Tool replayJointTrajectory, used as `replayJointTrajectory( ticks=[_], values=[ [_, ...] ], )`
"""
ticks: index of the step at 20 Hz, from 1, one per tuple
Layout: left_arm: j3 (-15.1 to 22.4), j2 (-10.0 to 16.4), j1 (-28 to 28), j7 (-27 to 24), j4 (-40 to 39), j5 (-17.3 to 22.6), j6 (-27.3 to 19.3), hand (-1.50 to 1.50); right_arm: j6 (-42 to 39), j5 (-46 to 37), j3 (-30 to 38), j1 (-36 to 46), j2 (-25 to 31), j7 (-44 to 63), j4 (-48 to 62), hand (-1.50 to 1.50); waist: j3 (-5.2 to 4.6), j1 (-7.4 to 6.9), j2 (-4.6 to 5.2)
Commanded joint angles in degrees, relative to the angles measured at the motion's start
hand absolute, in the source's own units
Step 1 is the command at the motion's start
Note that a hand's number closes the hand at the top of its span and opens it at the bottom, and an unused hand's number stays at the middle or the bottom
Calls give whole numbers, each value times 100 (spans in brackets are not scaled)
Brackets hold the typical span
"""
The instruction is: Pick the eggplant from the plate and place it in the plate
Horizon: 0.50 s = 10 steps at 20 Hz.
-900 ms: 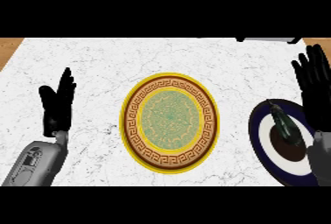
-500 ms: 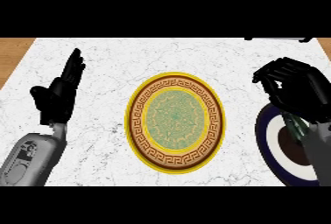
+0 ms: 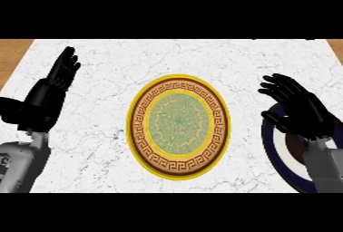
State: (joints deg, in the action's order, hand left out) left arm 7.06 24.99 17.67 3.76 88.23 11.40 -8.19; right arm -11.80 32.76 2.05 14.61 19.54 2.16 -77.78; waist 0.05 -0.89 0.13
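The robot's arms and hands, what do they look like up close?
The left hand and right hand are black, each with slim fingers and a thumb, shaped much like a gloved human hand. The left forearm and right forearm are chunky, smooth grey shells. No cables show.

Black left hand (image 3: pixel 43 102) and right hand (image 3: pixel 305 113) cap grey forearms (image 3: pixel 20 165).

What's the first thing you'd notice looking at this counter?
The big yellow-rimmed plate with its gold and green pattern, right in the middle of the white marble counter. Next, the black right robot hand, fingers spread, over a dark blue plate at the right edge. The left robot hand rests open at the left.
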Motion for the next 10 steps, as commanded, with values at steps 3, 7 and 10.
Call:
replayJointTrajectory(
  ticks=[3, 7, 10],
  values=[
    [-264, 84, 82, 304, 214, 138, 224, 0, -164, 688, 988, 399, 482, 172, 316, -150, -3, 76, -17],
    [-352, 50, -111, -140, -65, 62, 388, 0, -1076, 415, 1270, 537, 1450, -14, 1136, -150, -3, 73, 9],
    [-252, -22, -119, 48, 198, 72, 325, 0, -1450, -161, 781, 804, 2023, 424, 1363, -150, -2, -14, 19]
  ],
)
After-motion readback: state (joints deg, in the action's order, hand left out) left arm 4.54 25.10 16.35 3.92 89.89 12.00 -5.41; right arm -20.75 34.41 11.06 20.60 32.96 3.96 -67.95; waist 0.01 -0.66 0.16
